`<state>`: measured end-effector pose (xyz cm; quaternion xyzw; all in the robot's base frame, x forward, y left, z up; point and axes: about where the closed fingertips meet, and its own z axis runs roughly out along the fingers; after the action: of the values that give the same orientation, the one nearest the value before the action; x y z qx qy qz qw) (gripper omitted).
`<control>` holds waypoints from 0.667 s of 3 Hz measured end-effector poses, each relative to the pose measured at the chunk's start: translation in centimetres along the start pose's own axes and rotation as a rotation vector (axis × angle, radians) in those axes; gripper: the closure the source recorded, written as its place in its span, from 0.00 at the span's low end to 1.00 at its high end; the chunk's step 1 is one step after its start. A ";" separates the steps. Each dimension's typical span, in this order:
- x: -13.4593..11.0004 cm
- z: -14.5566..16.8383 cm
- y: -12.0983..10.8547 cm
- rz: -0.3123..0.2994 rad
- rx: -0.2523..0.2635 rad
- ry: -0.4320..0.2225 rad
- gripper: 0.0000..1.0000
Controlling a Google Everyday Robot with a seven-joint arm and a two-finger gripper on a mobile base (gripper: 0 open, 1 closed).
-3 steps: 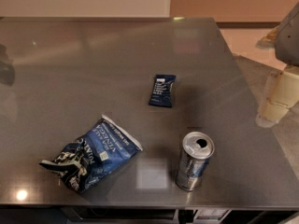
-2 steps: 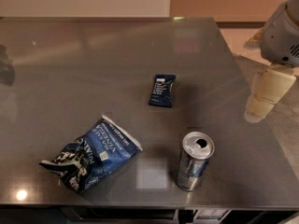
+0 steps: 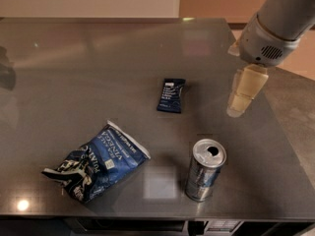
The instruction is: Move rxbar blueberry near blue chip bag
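I read "VINEGAR" on the blue chip bag (image 3: 98, 166), front-left on the surface (image 3: 74, 73). The navy snack bar (image 3: 171, 95) lies mid-surface, well apart from it. My tool (image 3: 237, 109) hangs to the right, pointing down; it is fully open.

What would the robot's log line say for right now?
gripper: right of rxbar blueberry, apart | rxbar blueberry: flat mid-table, apart from blue chip bag | can: upright, front right

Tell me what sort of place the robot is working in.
Probably an office kitchenette or break room: a glossy grey countertop holds snacks, namely a blue chip bag, an rxbar blueberry and an opened drink can. The gripper hangs over the counter, right of the bar.
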<state>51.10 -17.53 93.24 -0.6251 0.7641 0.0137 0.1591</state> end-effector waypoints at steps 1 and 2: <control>-2.1 3.2 -1.6 0.005 -0.044 -0.064 0.00; -3.9 6.3 -2.6 0.012 -0.098 -0.133 0.00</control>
<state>55.67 -13.01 88.71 -0.6252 0.7540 0.0935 0.1784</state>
